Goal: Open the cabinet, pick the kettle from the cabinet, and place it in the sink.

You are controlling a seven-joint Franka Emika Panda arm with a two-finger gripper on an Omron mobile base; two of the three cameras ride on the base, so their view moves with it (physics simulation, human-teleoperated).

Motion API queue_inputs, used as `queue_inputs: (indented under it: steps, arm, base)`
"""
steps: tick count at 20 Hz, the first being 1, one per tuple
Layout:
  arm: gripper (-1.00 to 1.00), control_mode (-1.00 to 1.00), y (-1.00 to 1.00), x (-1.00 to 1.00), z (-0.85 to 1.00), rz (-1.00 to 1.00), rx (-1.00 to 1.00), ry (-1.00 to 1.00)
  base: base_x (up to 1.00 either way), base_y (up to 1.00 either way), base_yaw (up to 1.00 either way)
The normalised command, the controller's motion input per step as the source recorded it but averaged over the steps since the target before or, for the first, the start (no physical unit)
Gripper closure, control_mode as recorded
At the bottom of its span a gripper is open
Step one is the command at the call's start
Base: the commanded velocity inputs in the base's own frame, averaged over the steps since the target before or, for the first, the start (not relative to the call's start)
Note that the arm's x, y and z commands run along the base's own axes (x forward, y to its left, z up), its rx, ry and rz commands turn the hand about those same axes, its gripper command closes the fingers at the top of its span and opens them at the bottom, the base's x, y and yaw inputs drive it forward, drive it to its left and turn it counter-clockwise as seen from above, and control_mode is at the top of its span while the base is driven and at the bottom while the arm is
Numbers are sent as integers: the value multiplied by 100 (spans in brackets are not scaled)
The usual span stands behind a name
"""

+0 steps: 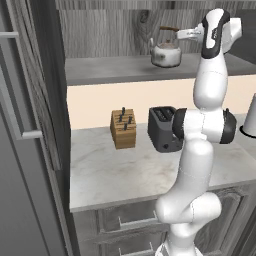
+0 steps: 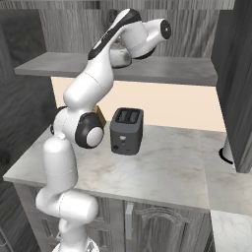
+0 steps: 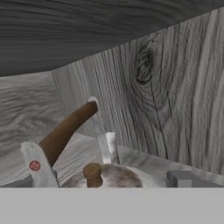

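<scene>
The cabinet (image 1: 125,70) stands open, its left door (image 1: 30,100) swung out toward me with a long silver bar handle. The silver-white kettle (image 1: 166,53) with an arched brown handle sits on the cabinet's shelf. My gripper (image 1: 181,35) is open and reaches in from the right, level with the kettle's handle top. In the hand view the brown handle (image 3: 65,129) arches just ahead. The lid knob (image 3: 92,173) lies between my open fingertips (image 3: 179,178). Nothing is held. The sink is out of view.
On the marble counter (image 1: 115,175) under the shelf stand a wooden knife block (image 1: 123,128) and a dark grey toaster (image 1: 164,129). A white upright object (image 1: 250,117) stands at the far right. The cabinet's right door (image 2: 238,74) hangs open. Drawers (image 1: 130,220) sit below the counter.
</scene>
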Motion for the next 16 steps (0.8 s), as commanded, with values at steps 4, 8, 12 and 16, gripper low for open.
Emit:
queue_inputs:
  steps: [4,8,12,16]
  arm:
    - [-100,-100,7,3,0,0,0,0]
    - [-100,-100,17,0,0,0,0,0]
    - [-100,-100,21,0,0,0,0,0]
    - [-100,-100,19,0,-1,0,0,0]
  base:
    - [0,0,0]
    - [0,0,0]
    - [0,0,0]
    - [0,0,0]
